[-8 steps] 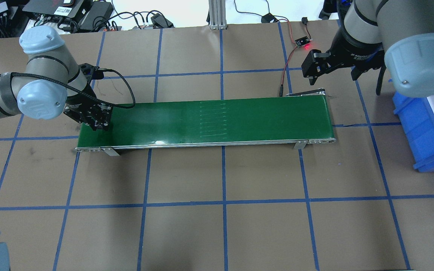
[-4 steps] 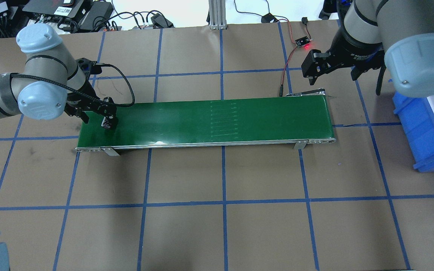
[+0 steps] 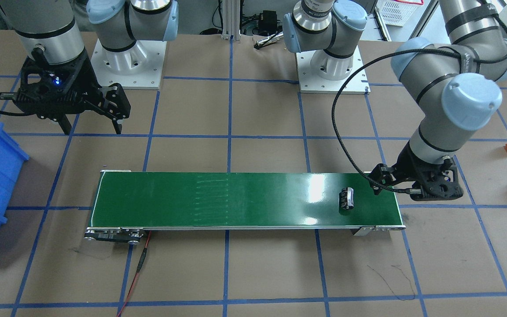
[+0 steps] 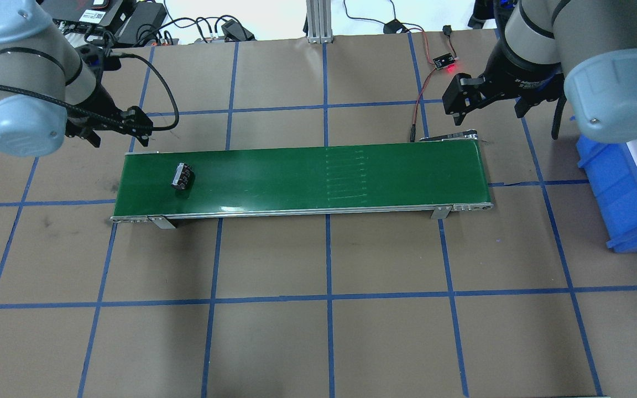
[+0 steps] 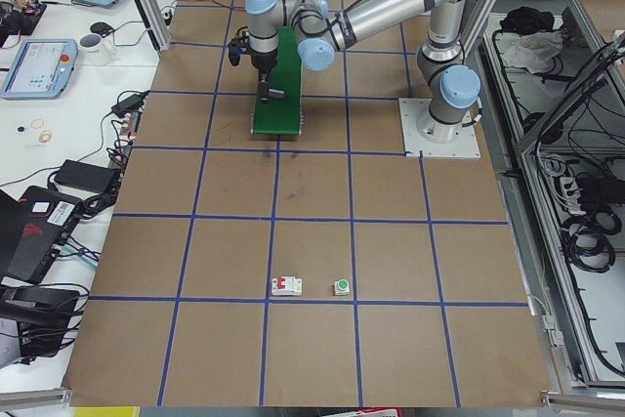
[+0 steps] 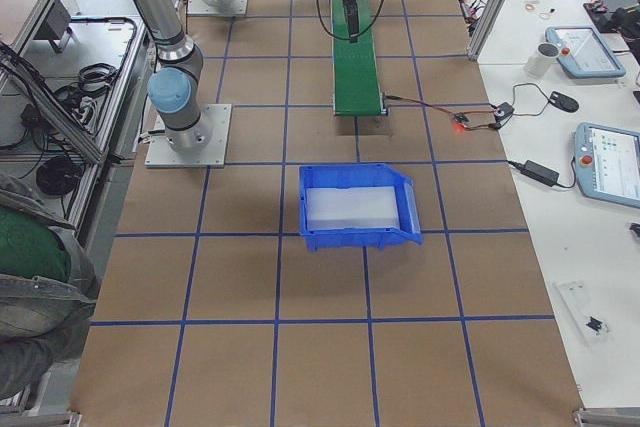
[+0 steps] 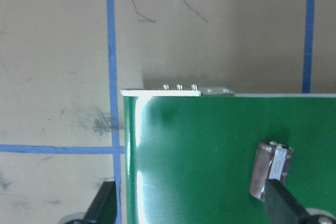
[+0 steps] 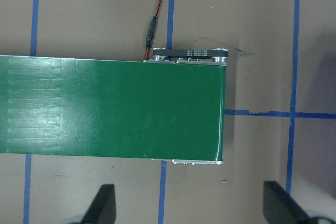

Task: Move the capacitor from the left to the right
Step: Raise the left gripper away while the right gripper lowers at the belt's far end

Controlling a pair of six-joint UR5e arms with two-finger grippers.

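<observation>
Left gripper (image 7: 189,192) hung with its fingers spread wide and nothing between them, above the back corner of the green conveyor belt (image 4: 324,177) at its left end, apart from the capacitor (image 4: 182,177). That part lay on its side on the belt near the left end, its length crosswise to the belt and about midway between the two long edges. I judged the placing step done and the carry along the belt to be the step in hand (whether the belt was running could not be told from these views). Further right, the belt's middle and right end were bare green. Beyond them the right gripper (image 4: 487,113) waited, fingers likewise spread and empty, above the counter (image 4: 324,342) just behind the belt's right end. The next move probably called for that gripper to come forward and down over the right end, straddle the capacitor across its sleeve and pinch it before it reached the drop-off. No rail showed along the long edges, and a cylinder lying crosswise could roll along the belt. A red and black wire and a small lit sensor board (image 4: 444,62) lay close behind the right gripper, while the blue bin (image 4: 617,182) stood well off to the right.
</observation>
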